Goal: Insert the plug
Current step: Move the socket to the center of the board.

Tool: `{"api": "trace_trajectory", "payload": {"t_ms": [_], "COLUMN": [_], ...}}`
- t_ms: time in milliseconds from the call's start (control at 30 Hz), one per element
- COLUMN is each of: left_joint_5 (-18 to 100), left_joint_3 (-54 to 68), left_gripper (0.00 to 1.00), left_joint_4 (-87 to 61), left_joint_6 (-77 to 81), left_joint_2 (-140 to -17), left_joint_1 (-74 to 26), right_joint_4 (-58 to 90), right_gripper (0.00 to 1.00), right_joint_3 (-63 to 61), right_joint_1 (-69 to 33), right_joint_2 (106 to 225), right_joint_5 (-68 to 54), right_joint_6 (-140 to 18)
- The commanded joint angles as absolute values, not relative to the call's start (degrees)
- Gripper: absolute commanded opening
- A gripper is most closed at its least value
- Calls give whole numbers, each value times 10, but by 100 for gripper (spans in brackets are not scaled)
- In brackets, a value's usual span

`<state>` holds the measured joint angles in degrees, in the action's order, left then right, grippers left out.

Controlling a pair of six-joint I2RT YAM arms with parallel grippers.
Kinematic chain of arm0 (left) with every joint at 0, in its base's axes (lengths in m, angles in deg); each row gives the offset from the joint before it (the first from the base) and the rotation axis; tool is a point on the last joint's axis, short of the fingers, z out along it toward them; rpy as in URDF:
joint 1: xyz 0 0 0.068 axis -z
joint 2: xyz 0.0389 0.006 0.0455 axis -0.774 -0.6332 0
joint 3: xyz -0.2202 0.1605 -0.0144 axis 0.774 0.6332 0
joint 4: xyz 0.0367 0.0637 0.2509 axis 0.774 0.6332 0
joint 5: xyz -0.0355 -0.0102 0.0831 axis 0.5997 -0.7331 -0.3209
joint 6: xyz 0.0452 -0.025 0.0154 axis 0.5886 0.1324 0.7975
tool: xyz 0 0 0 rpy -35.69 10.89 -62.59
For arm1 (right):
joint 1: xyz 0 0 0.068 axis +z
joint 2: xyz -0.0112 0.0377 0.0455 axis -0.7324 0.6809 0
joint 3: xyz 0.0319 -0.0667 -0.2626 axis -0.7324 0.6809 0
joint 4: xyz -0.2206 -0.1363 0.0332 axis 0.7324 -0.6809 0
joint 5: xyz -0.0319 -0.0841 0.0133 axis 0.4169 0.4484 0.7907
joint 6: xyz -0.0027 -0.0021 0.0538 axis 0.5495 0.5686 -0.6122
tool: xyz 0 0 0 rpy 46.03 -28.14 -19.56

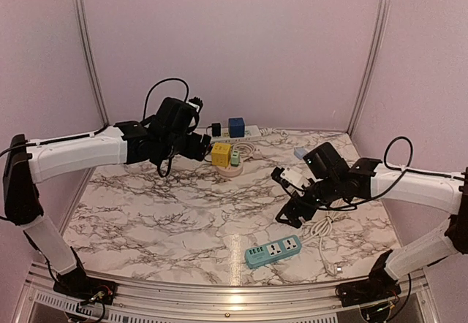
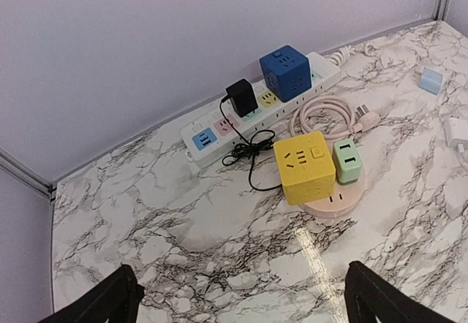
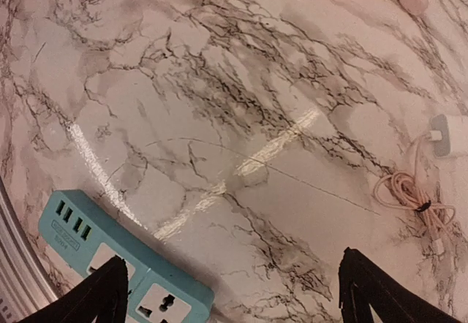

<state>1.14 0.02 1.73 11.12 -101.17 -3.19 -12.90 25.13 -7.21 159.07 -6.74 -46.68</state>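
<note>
A white charger plug (image 3: 447, 134) with a coiled cable (image 3: 412, 200) lies on the marble to the right of my right gripper (image 3: 234, 297), also visible from above (image 1: 292, 176). That gripper (image 1: 286, 194) hovers open and empty, with a teal power strip (image 3: 121, 275) (image 1: 273, 251) by its left finger. My left gripper (image 2: 245, 297) (image 1: 207, 150) is open and empty over bare marble, short of a yellow cube adapter (image 2: 305, 166) and a green adapter (image 2: 348, 160) on a round pink socket base (image 2: 333, 204). The base's pink plug (image 2: 363, 115) lies loose beside its coiled cable.
A long white power strip (image 2: 219, 129) runs along the back wall, holding a black adapter (image 2: 241, 96) and a blue cube (image 2: 285, 72). A small light-blue block (image 2: 430, 80) lies far right. Walls close in at the back and sides.
</note>
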Motion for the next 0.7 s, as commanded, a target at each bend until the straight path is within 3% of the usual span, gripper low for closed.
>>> {"api": "trace_trajectory", "payload": {"t_ms": [0,167,400,667], "left_joint_5": [-15,-4,37,58], "left_joint_3": [43,114,221,256], "left_gripper": [99,99,99,99], "left_joint_4": [49,68,75,79], "left_joint_6": [72,43,-3,-20], "left_joint_2": [-922,-834,-729,-674], "left_joint_1": [-32,-32,-32,-32], "right_joint_4": [-185,-224,-329,-352], "right_gripper": [96,97,99,99], "right_joint_3": [229,201,137,101], "right_joint_1": [-24,-8,94,118], "right_joint_2": [1574,1623,1737,1819], "right_joint_5": [-115,-115,-65,-46], "right_joint_6": [-430,-422,-335,-275]}}
